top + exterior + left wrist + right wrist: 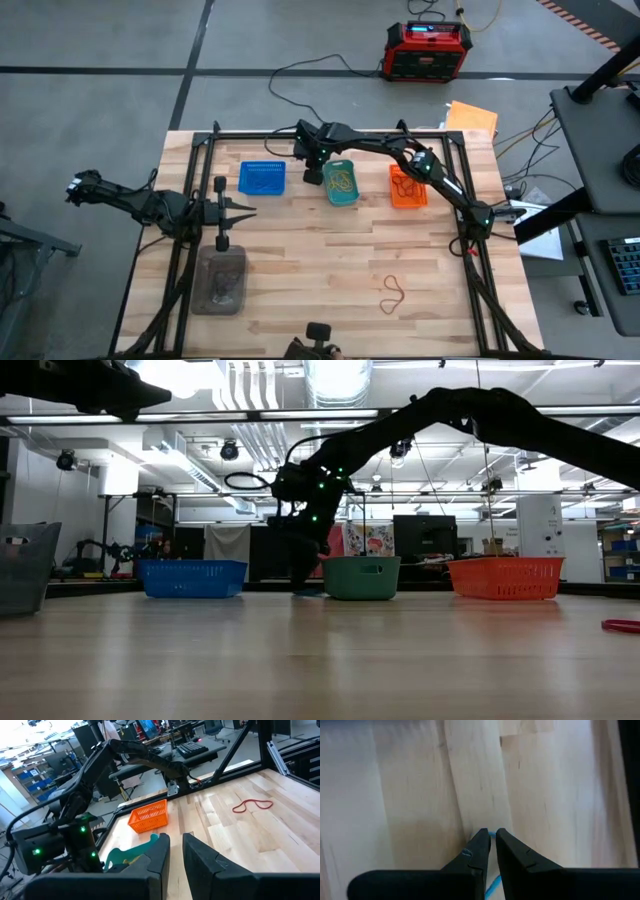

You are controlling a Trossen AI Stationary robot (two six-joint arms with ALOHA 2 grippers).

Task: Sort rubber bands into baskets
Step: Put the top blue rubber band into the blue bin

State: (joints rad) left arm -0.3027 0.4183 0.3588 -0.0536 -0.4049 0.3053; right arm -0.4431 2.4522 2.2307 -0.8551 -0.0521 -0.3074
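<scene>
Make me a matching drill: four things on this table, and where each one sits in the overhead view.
Things:
1. blue basket
2. orange basket
3. red band
4. grey container

Places:
A. loose on the wood, near right
B. leftmost of the basket row
C. near left
D. rightmost of the basket row

Pairs: 1-B, 2-D, 3-A, 4-C

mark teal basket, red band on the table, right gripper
teal basket (342, 183), high view, on its contents-side rim area near the middle.
red band (393, 294), high view, on the loop lying on the bare table.
right gripper (489, 836), right wrist view, midway between its fingertips, pinched on a blue band.
</scene>
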